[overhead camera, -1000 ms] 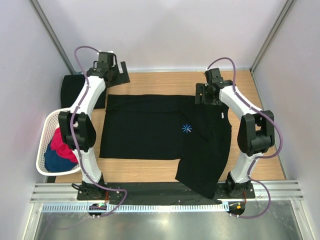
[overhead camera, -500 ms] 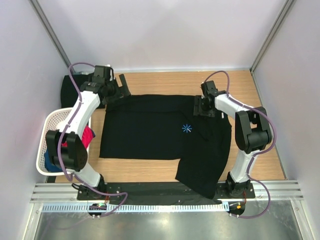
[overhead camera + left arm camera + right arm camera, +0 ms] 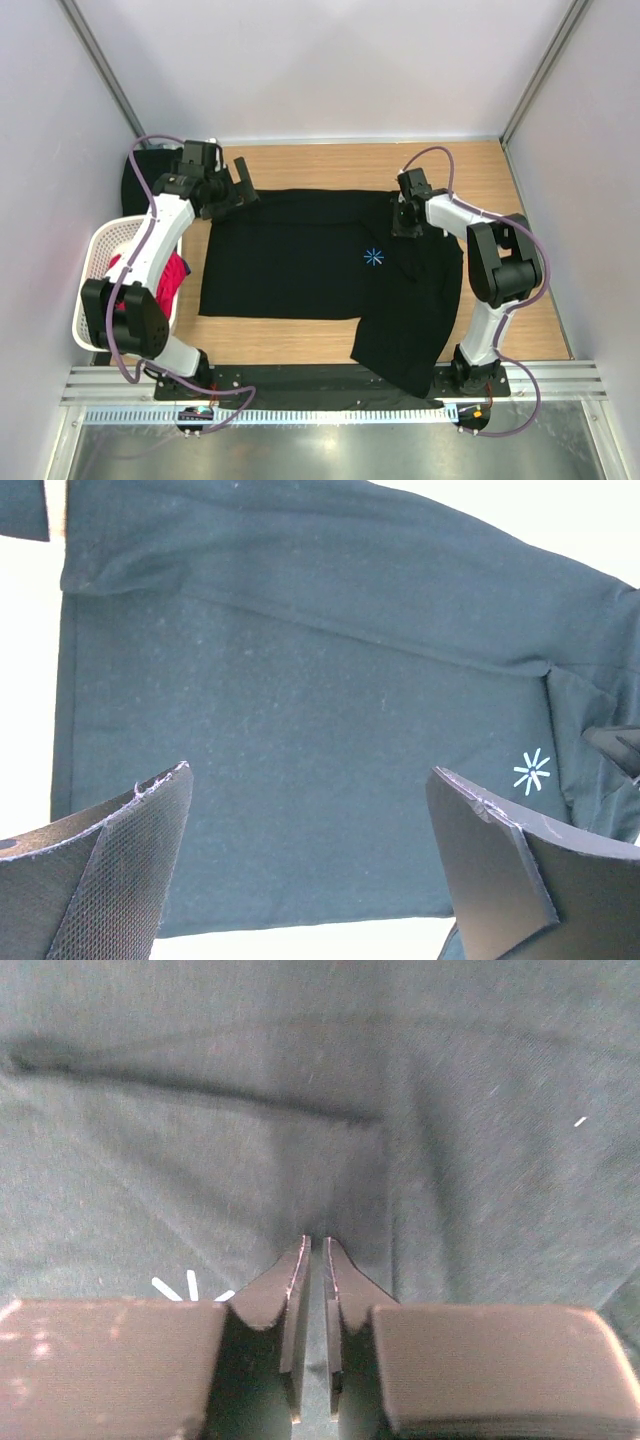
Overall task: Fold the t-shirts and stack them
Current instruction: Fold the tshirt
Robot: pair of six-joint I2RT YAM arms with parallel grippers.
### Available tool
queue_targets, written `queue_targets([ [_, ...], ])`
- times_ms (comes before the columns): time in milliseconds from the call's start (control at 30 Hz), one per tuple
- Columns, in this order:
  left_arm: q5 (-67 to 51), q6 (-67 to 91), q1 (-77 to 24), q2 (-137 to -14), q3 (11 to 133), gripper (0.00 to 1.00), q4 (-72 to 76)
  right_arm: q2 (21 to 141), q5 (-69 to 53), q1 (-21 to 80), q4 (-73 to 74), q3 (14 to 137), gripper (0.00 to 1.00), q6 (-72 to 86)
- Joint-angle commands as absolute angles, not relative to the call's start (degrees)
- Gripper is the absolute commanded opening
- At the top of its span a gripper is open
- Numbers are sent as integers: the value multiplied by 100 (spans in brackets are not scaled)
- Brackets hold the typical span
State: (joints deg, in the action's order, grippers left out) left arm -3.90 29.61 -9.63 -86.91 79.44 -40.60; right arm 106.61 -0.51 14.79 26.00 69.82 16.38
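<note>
In wrist view alone, right hand clenched on t-shirt fold; left hand released, wide.

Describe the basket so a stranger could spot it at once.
Find the wooden table and go to its left edge. There stands the basket, holding red-pink cloth. It is the only white mesh thing here; the black t-shirt spread beside it lies flat.

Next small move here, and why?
Probably move the right end effector left over the t-shirt and open it. The left one hovers open above the far-left corner, while the right end effector looks pinched on a fold near the star mark.
</note>
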Motion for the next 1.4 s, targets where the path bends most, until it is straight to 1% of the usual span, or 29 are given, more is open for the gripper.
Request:
queue_targets([
  [0,-264,2962,-949,-8324,7928,100,-4262,10135,-26,1608,2399,6882,16,1722],
  [67,-194,2971,-949,-8218,7788,100,-4263,10011,-79,1713,2460,6838,14,1740],
  [300,-97,3015,-949,-7796,7261,100,-4087,9466,-316,2258,2303,6443,14,1837],
  [567,-263,2751,-940,-7796,7233,100,-4052,9167,-202,3181,1908,5898,12,2363],
  [667,-316,2655,-949,-7787,7233,100,-4060,9149,130,3489,1854,5853,12,2531],
  [700,-360,2585,-949,-7770,7233,100,-4069,9141,228,3524,1863,5862,17,2653],
  [767,-439,2523,-949,-7726,7190,100,-4078,9167,421,3533,1846,5923,23,2724],
  [800,-509,2488,-949,-7682,7155,100,-4069,9176,578,3533,1881,5976,32,2751],
  [867,-580,2461,-949,-7673,7067,100,-4104,9246,1035,3525,2178,6360,41,2664],
  [900,-624,2444,-941,-7690,7058,100,-4139,9342,1202,3533,2319,6520,49,2559],
  [933,-641,2426,-949,-7682,7049,100,-4174,9395,1343,3516,2425,6661,60,2505],
  [1033,-650,2356,-949,-7612,7040,100,-4342,9588,1582,3358,2627,7083,75,2277],
  [1167,-650,2294,-941,-7515,7005,100,-4421,9764,1460,2901,2698,7418,78,2163],
  [1367,-651,2303,-941,-7304,6943,100,-4517,9844,871,2066,2339,7278,78,2039],
])
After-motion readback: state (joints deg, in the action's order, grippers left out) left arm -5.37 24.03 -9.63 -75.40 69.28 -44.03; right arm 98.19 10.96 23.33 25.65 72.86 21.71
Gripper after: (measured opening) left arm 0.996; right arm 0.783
